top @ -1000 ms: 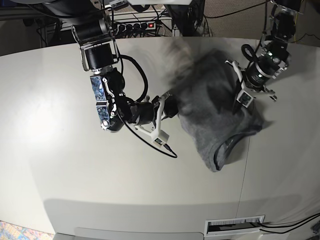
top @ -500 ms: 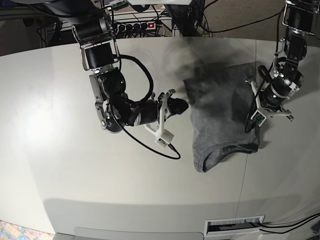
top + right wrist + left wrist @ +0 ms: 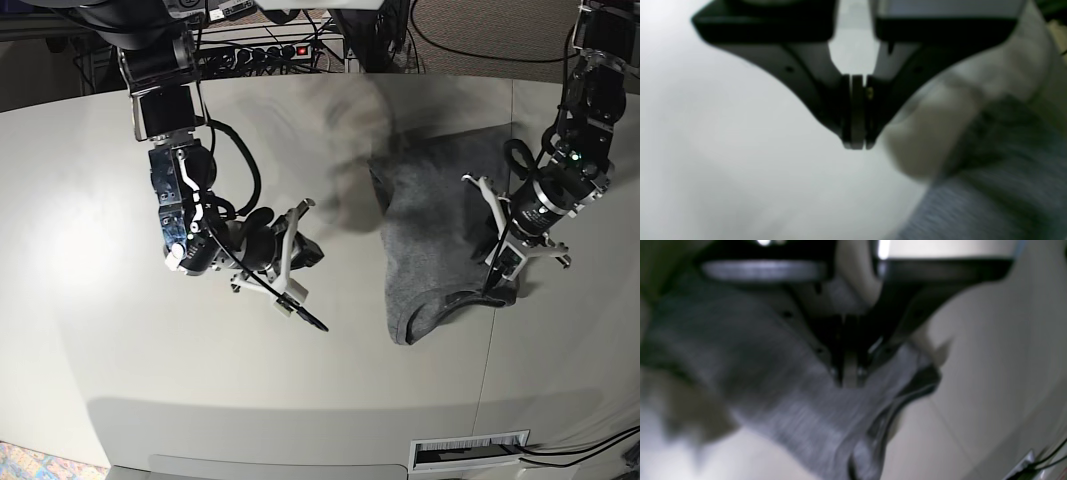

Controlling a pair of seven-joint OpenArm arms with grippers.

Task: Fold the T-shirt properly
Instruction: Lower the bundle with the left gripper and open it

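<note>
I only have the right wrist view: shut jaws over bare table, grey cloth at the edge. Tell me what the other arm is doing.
Observer: The left gripper is shut above the T-shirt, holding nothing.
Operator: Say where my right gripper sits relative to the shirt.
Observer: In the base view the right gripper is off the shirt's edge, over the table, holding nothing.
Operator: Describe how the shirt lies.
Observer: Folded into a long panel, mostly flat; the collar opening faces the table's near side.
</note>
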